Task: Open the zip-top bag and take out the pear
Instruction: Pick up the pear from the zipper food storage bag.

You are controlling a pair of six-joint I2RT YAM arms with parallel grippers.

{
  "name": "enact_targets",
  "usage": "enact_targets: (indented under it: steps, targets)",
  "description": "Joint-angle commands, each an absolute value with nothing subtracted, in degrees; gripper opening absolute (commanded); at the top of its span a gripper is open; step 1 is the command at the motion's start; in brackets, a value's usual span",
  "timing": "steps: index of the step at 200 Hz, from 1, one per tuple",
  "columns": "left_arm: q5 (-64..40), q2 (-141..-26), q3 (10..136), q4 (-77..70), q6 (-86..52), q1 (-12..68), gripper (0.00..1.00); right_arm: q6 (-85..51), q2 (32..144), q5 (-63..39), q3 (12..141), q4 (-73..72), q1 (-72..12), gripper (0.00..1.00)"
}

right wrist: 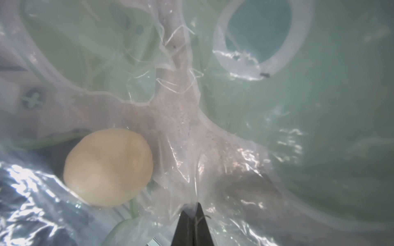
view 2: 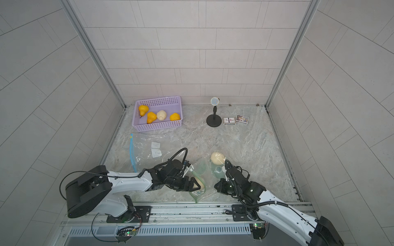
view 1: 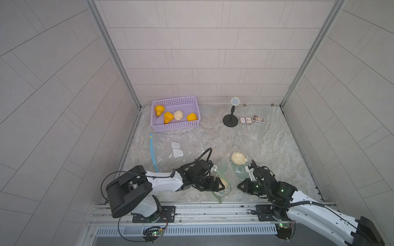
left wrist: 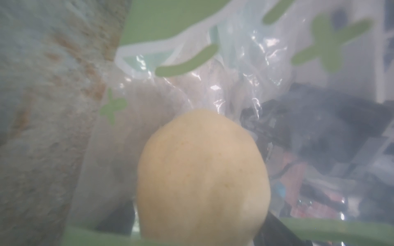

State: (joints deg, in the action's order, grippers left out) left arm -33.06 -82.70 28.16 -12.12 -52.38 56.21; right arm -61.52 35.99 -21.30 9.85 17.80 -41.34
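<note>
The zip-top bag (view 1: 233, 181) is clear film with green print and lies near the table's front edge. Its green zip edge (view 1: 221, 197) gapes toward my left arm. My left gripper (view 1: 221, 184) reaches into that mouth. Its jaws are open, with a pale pear (view 1: 224, 182) between its fingers (left wrist: 116, 221). In the left wrist view the pear (left wrist: 202, 170) fills the space between them, with a thin gap on one side. My right gripper (right wrist: 196, 207) is shut, pinching the bag film (right wrist: 213, 170). A second pale pear (view 1: 238, 158) lies at the bag's far end under glossy film.
A lilac basket (view 1: 174, 128) at the back left holds several pears. An empty clear bag with a blue zip (view 1: 170, 149) lies in front of it. A small black stand (view 1: 230, 121) and two card boxes (view 1: 245, 120) (view 1: 258, 119) sit at the back right.
</note>
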Motion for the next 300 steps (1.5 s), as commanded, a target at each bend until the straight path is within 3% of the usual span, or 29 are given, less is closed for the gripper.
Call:
enact_targets:
  steps: [1, 21, 66, 72, 87, 137, 217, 300]
  targets:
    - [-31.1, -83.3, 30.0, -8.8, -49.9, 55.9, 0.78, -60.9, 36.0, -19.2, 9.7, 19.9, -41.2, 0.00]
    - [-29.3, -82.3, 30.4, -6.5, -48.5, 55.6, 0.62, -60.8, 35.4, -18.8, 9.6, 20.7, -41.1, 0.00]
    - [-27.0, -80.7, 33.0, -2.8, -46.6, 55.6, 0.60, -60.8, 33.9, -19.3, 9.5, 21.1, -41.1, 0.00]
    - [-26.6, -80.3, 33.2, -2.5, -46.7, 55.6, 0.61, -60.7, 33.8, -19.5, 9.5, 21.1, -41.1, 0.00]
    - [-25.1, -79.1, 33.2, -2.9, -47.4, 55.6, 0.76, -60.6, 33.4, -19.8, 9.8, 21.2, -41.1, 0.00]
    - [-20.5, -76.6, 35.7, -1.0, -48.2, 55.8, 0.88, -60.5, 33.4, -20.3, 10.3, 21.1, -41.1, 0.00]
    - [-22.4, -83.2, 39.2, 0.1, -45.9, 56.2, 0.93, -60.9, 33.9, -21.1, 10.1, 19.0, -41.2, 0.00]
    - [-14.9, -88.5, 43.4, 3.3, -43.7, 57.2, 0.92, -60.4, 36.1, -22.4, 9.8, 15.6, -41.2, 0.00]
